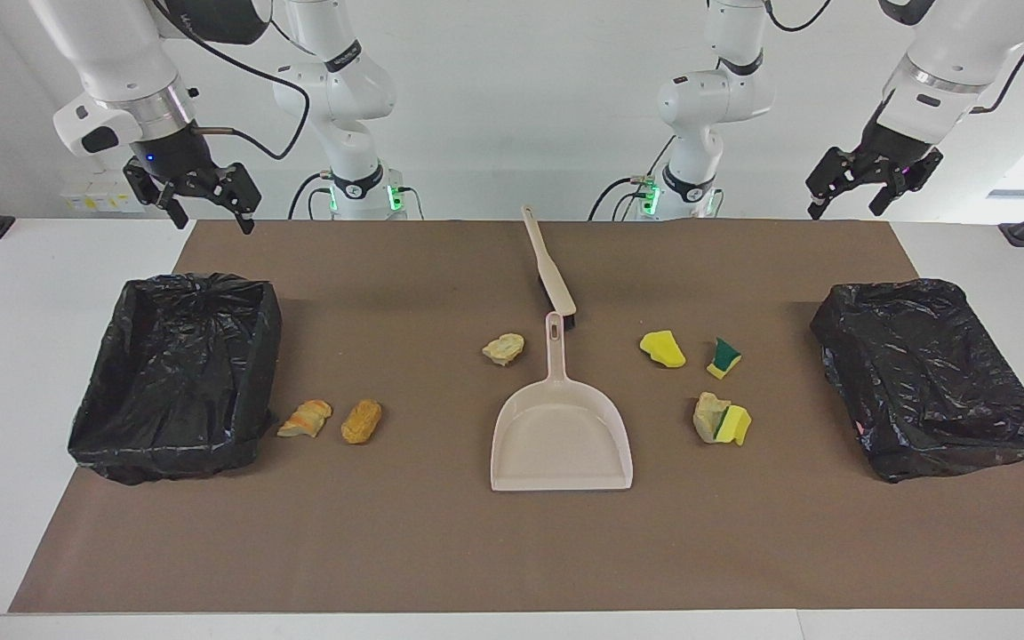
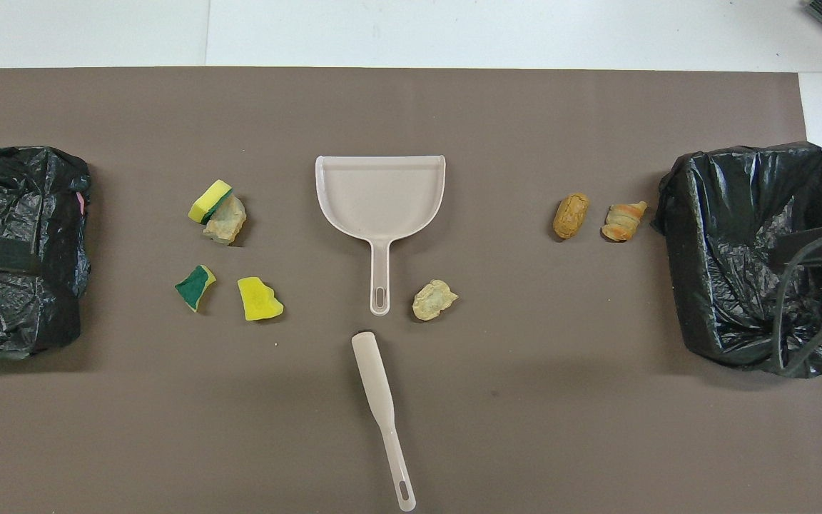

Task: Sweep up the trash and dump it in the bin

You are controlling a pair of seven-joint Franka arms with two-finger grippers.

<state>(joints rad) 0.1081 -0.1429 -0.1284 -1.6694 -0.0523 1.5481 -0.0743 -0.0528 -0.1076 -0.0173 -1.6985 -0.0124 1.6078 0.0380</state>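
Observation:
Several trash scraps lie on the brown mat. A tan chunk (image 1: 503, 348) (image 2: 434, 300) lies beside the handle of the beige dustpan (image 1: 561, 436) (image 2: 380, 193). A yellow sponge (image 1: 663, 348), a green-backed sponge (image 1: 724, 357) and a beige chunk touching a yellow sponge (image 1: 721, 420) lie toward the left arm's end. Two orange bread-like chunks (image 1: 306, 418) (image 1: 361, 420) lie beside the bin (image 1: 179, 373) at the right arm's end. The brush (image 1: 549, 271) (image 2: 382, 400) lies nearer the robots than the dustpan. My right gripper (image 1: 214, 222) and left gripper (image 1: 845, 212) hang open and empty, high over the two bins.
A second bin lined with a black bag (image 1: 930, 373) (image 2: 18, 185) stands at the left arm's end. The dustpan's mouth faces away from the robots. The brown mat (image 1: 441, 551) covers most of the white table.

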